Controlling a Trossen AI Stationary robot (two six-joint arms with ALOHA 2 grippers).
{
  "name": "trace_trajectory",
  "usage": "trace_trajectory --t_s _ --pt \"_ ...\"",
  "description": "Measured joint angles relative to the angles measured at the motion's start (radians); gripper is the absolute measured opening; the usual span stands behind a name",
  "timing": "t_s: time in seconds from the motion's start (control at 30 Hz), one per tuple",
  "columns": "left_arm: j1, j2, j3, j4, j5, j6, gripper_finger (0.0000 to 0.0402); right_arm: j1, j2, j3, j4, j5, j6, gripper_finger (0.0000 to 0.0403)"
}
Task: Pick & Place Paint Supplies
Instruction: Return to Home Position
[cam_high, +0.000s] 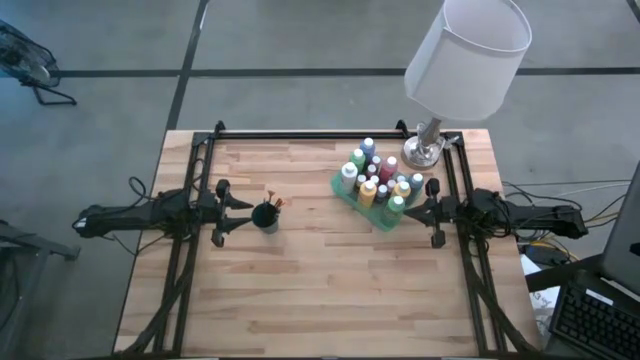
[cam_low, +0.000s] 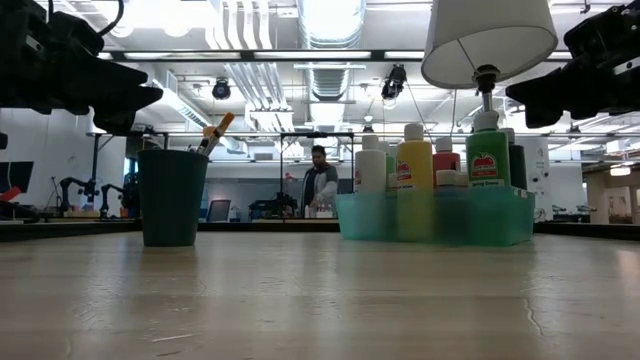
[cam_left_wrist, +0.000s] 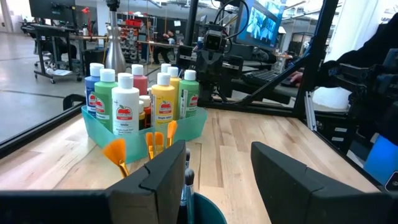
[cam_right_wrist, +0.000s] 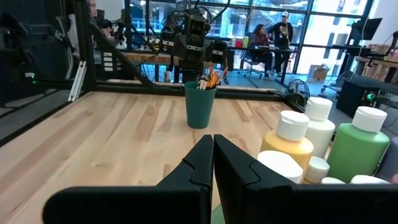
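Observation:
Several white-capped paint bottles stand upright in a translucent green tray right of the table's middle, also seen in the low view. Wooden-handled brushes stick out of a small dark green cup left of the middle, handles in the cup, orange bristles up. My left gripper is open, hovering just left of the cup. My right gripper is shut, hovering at the tray's right end beside the yellow bottle and green bottle.
A table lamp with a white shade stands on its metal base at the far right corner, just behind the tray. Black arm frames run along both sides. Bare wood lies near and between cup and tray. People are in the room behind.

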Motion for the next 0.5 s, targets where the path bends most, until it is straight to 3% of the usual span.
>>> trace_trajectory --t_s 0.5 --pt "0.0 0.0 0.0 0.0 0.0 0.0 0.0188 0.0 0.0 0.0 0.0 0.0 0.001 0.0008"
